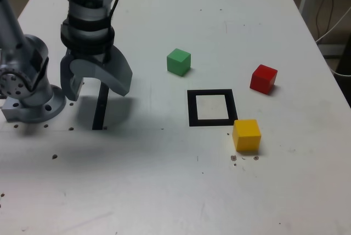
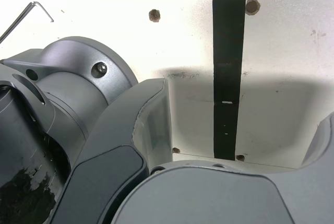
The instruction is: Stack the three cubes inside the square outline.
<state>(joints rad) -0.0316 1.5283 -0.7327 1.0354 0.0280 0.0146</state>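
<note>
On the white table lie a green cube point(image 1: 179, 62), a red cube point(image 1: 264, 78) and a yellow cube point(image 1: 246, 135), each apart from the others. The square outline point(image 1: 211, 107), black with a white centre, has nothing in it; the yellow cube sits just off its near corner at the exterior view's right. My gripper point(image 1: 94, 88) hangs open and holds nothing, far toward the exterior view's left, over a thin black strip point(image 1: 100, 107). The wrist view shows the gripper point(image 2: 245, 125) straddling that black strip point(image 2: 228, 72), and no cube.
The arm's grey base point(image 1: 30, 95) is bolted at the exterior view's left. Small screw holes point(image 1: 55, 156) dot the table. A white cable point(image 1: 334, 27) hangs beyond the table's edge at the exterior view's right.
</note>
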